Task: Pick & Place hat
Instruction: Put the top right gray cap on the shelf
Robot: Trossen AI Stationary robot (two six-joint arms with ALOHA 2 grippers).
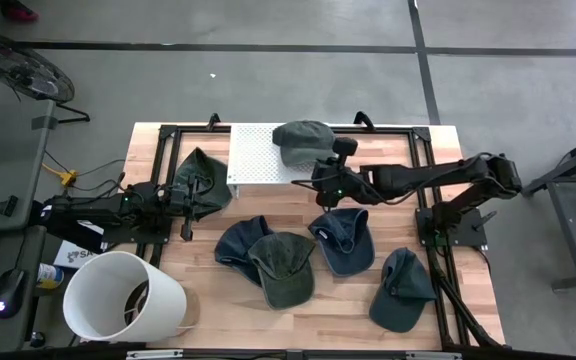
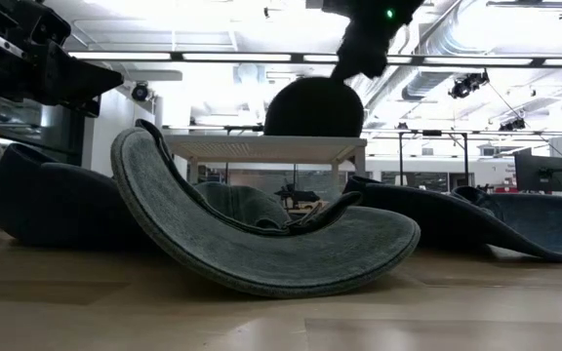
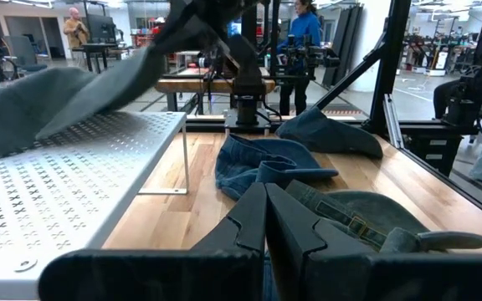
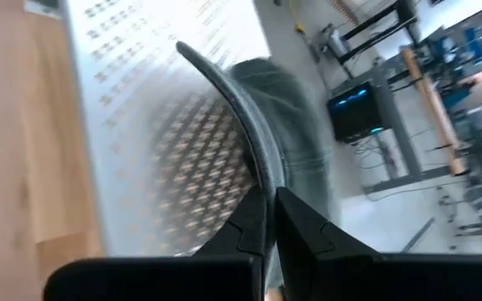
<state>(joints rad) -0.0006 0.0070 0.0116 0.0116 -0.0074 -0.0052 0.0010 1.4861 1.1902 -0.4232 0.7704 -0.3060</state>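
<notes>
The right gripper [image 1: 320, 172] is pinching a green cap's [image 1: 302, 139] brim, setting it on the perforated shelf [image 1: 258, 160] at upper centre. The left gripper [image 1: 184, 197], fingers pressed together, is waiting at left.

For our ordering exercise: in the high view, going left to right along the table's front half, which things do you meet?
White bucket → dark blue cap → olive green cap → blue denim cap → dark teal cap.
</notes>
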